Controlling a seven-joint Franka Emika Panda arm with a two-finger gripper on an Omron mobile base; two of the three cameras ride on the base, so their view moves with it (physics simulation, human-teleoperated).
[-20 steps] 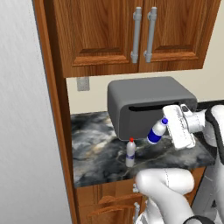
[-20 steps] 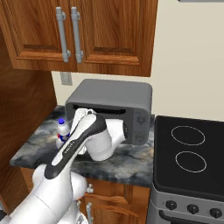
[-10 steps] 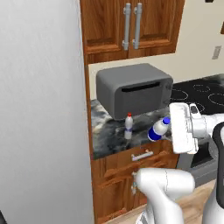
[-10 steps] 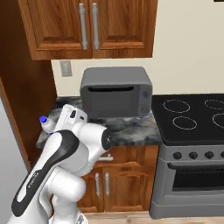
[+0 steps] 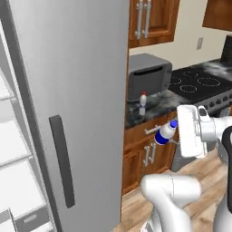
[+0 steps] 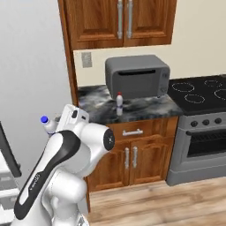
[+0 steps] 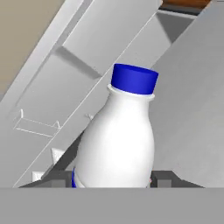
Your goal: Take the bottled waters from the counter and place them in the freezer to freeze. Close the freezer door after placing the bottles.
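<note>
While the gripper (image 5: 174,134) pinches the blue-capped bottle (image 5: 164,134) in mid-air beside the refrigerator, the carry should go slowly, keeping the bottle clear of the grey door (image 5: 68,113) on its way to the white freezer shelves (image 5: 13,149) at the left. 1 red-capped bottle (image 5: 142,103) waits upright on the counter (image 5: 147,111) before the microwave (image 5: 148,81). No readable writing shows on either bottle.

Blue-capped bottle (image 5: 164,133) in end effector (image 5: 174,136); red-capped bottle (image 5: 142,104) upright on counter (image 5: 156,102)
</note>
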